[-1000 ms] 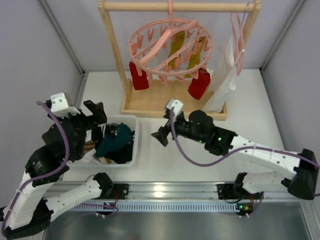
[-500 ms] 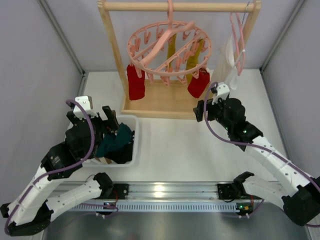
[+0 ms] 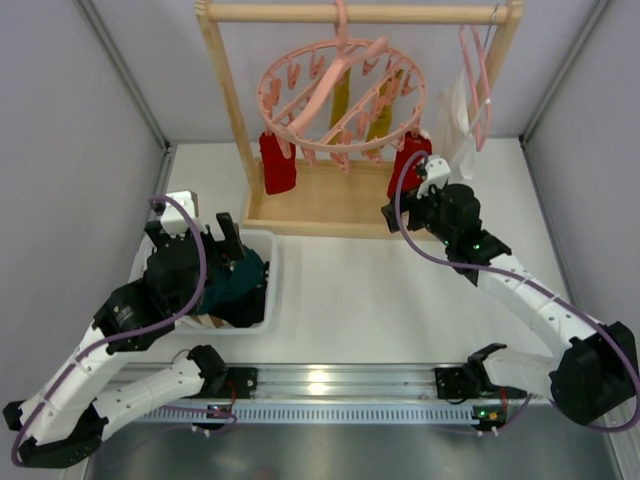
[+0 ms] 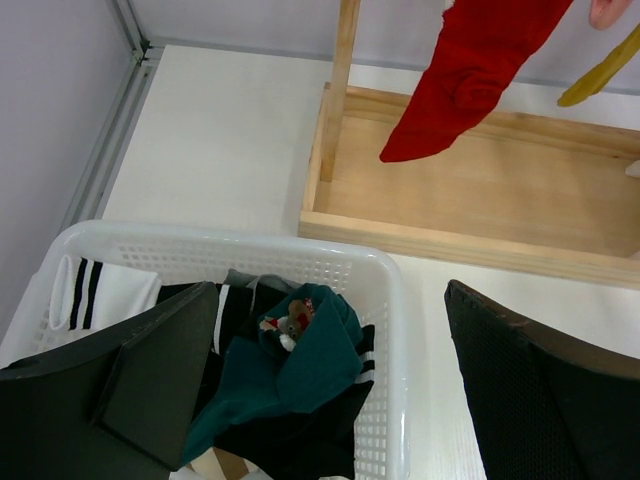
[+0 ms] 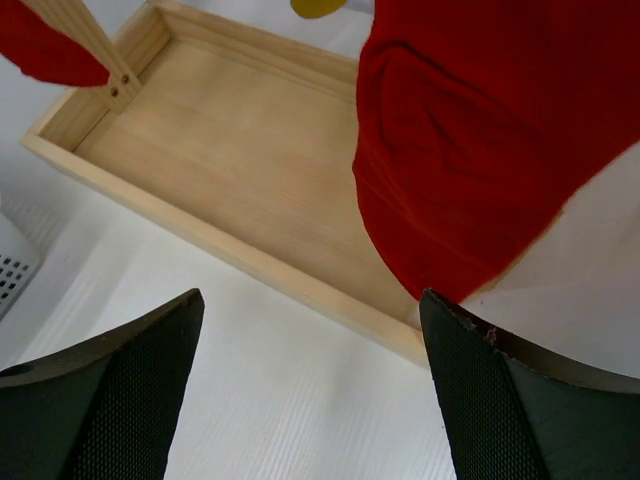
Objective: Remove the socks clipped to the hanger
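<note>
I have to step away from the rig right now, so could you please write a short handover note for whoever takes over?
Left gripper: open, empty, above the white basket.
Right gripper: open, empty, just short of the right red sock.
Done: a teal sock lies in the basket.
To do: that red sock, the left red sock and the yellow socks hang clipped on the pink ring hanger; unclip them.

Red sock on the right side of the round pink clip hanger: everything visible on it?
The red fabric sock hangs limp and roughly upright, clipped to the rim of the round pink plastic hanger. It is creased mid-length, its lower end over the wooden rack base. The right gripper stands open just in front, not holding it.
</note>
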You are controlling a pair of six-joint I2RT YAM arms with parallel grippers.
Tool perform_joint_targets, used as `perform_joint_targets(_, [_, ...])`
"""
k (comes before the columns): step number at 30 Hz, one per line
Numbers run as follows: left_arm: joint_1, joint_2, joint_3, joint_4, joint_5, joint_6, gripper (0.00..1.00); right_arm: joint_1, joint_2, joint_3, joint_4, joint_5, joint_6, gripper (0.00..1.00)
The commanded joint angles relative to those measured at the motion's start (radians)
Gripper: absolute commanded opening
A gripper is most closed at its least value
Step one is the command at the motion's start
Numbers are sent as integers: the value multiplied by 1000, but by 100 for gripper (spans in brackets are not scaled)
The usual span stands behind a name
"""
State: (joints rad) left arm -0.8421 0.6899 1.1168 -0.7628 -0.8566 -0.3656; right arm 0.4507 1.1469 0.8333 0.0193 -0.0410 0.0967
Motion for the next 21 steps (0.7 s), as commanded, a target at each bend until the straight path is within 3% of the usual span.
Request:
perform_joint_targets(1, [1,5,-3,30,2,-6,98,-15,36,59,128,71,-17,85])
perform_joint_targets(9, [1,11,-6,30,7,-3,98,-14,91,66,180,181,-22,90])
perform_joint_targets(21, [1,31,-8,31,10,1,98,-37,207,118,274,174,-77,91])
